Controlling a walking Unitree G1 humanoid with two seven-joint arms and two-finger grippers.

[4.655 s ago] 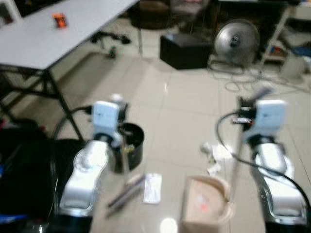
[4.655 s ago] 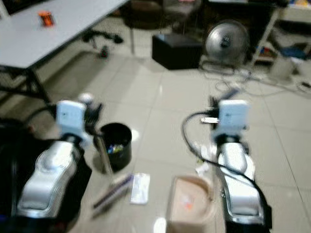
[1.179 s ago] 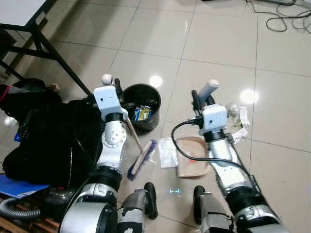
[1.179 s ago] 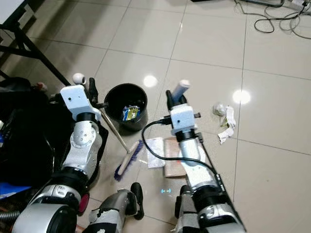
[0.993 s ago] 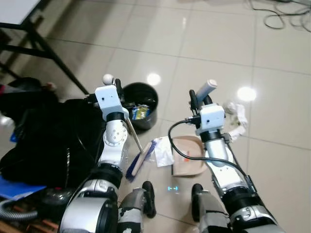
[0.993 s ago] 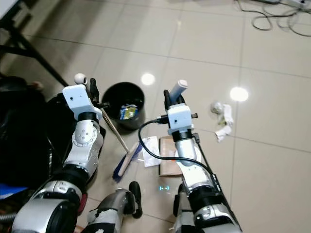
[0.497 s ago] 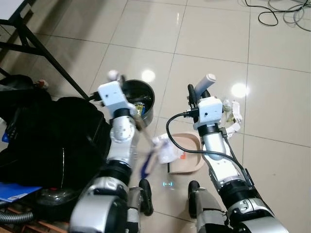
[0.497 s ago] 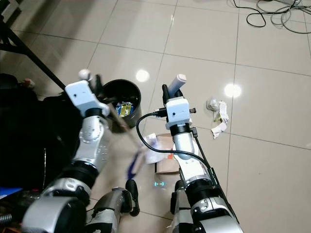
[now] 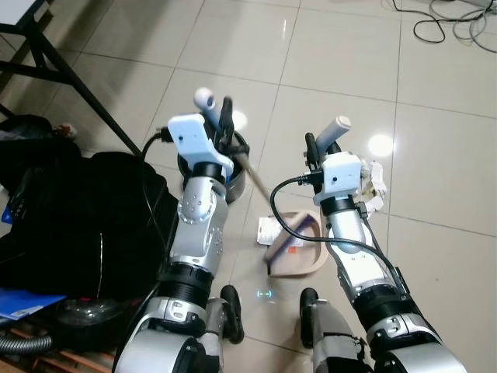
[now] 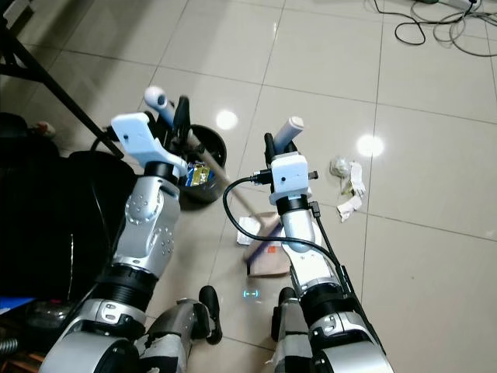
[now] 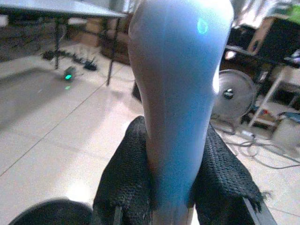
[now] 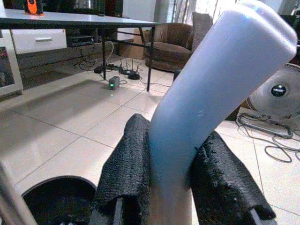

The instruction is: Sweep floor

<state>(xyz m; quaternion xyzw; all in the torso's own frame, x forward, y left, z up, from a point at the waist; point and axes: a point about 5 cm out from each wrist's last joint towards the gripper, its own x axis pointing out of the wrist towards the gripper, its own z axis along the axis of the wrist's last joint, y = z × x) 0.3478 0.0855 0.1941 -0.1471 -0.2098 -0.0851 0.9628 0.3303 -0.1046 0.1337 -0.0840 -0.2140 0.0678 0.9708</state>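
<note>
Two grippers, both busy; the left gripper is raised over the black bin with its fingers pinched tight around the pale handle of the broom; the stick slants down from there across the bin's rim to the purple bristle head, which sits right at the mouth of the dustpan; a flat white wrapper lies on the tile touching the brush head, at the pan's left edge.

The right gripper has its fingers squeezed on the dustpan handle, a light rounded grip that sticks up past the fingertips; the tan pan itself rests on the floor below that arm, between the robot's two feet and the bin.

Inside the bin you can make out a bit of yellow and blue packaging; just beyond the right gripper's far side there's a small heap of crumpled white paper scraps on the tile, apart from the pan; a black bag is slumped to the robot's left, with a black table leg running diagonally past it; some cables are looped on the floor further out; the beige tile floor is glossy with a couple of lamp reflections.
</note>
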